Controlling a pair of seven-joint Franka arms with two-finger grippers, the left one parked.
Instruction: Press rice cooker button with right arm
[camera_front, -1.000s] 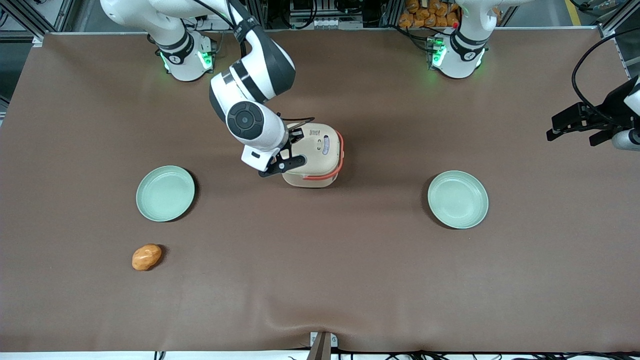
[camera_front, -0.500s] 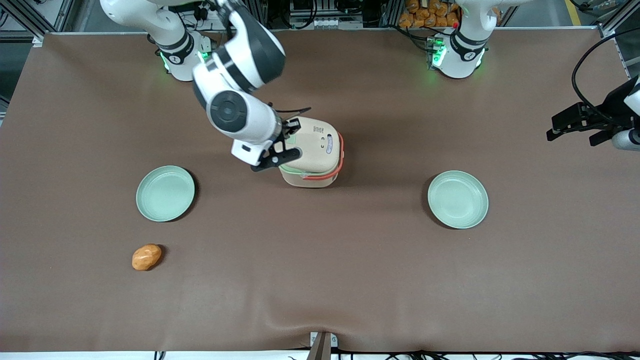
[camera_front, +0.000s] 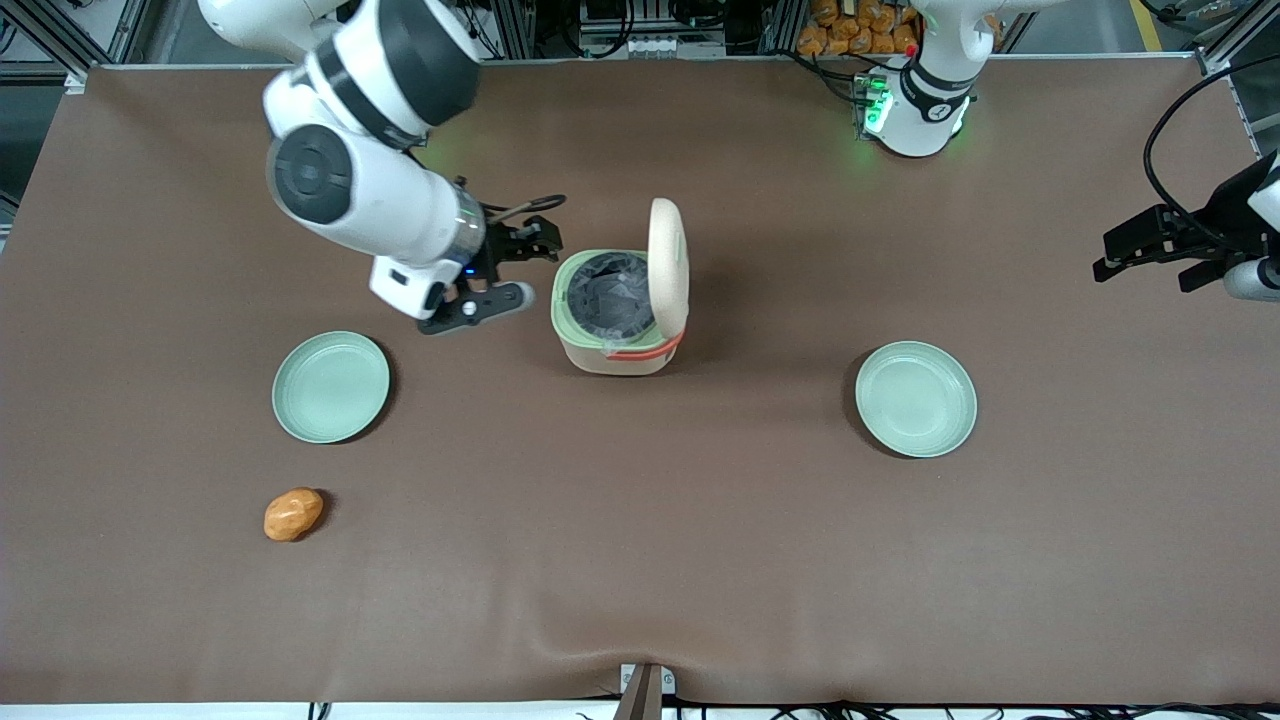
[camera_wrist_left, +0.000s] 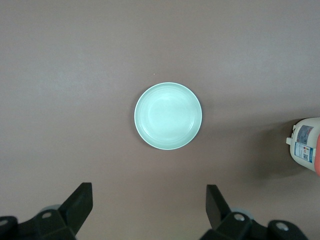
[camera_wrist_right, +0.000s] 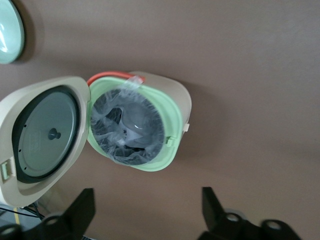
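Observation:
The rice cooker (camera_front: 612, 356) stands mid-table with its cream lid (camera_front: 668, 262) swung up on its hinge. Its pale green rim and the grey pot (camera_front: 610, 285) are bared. In the right wrist view the rice cooker (camera_wrist_right: 172, 150) is seen from above, with the lid's (camera_wrist_right: 45, 132) grey inner face turned to the camera and clear film over the pot (camera_wrist_right: 127, 127). The button is hidden on the lid's outer face. The right arm (camera_front: 350, 190) holds my gripper (camera_front: 528, 267) just beside the cooker, toward the working arm's end. The gripper (camera_wrist_right: 148, 197) is open, with only bare table between its fingers.
One pale green plate (camera_front: 331, 387) lies toward the working arm's end and another plate (camera_front: 916, 399) toward the parked arm's end, both nearer the front camera than the cooker. An orange-brown lump (camera_front: 293, 513) lies nearer still, past the first plate.
The gripper has drawn off the cooker's lid toward the working arm's end. The lid, shut a second ago, has sprung fully upright and bared the pot.

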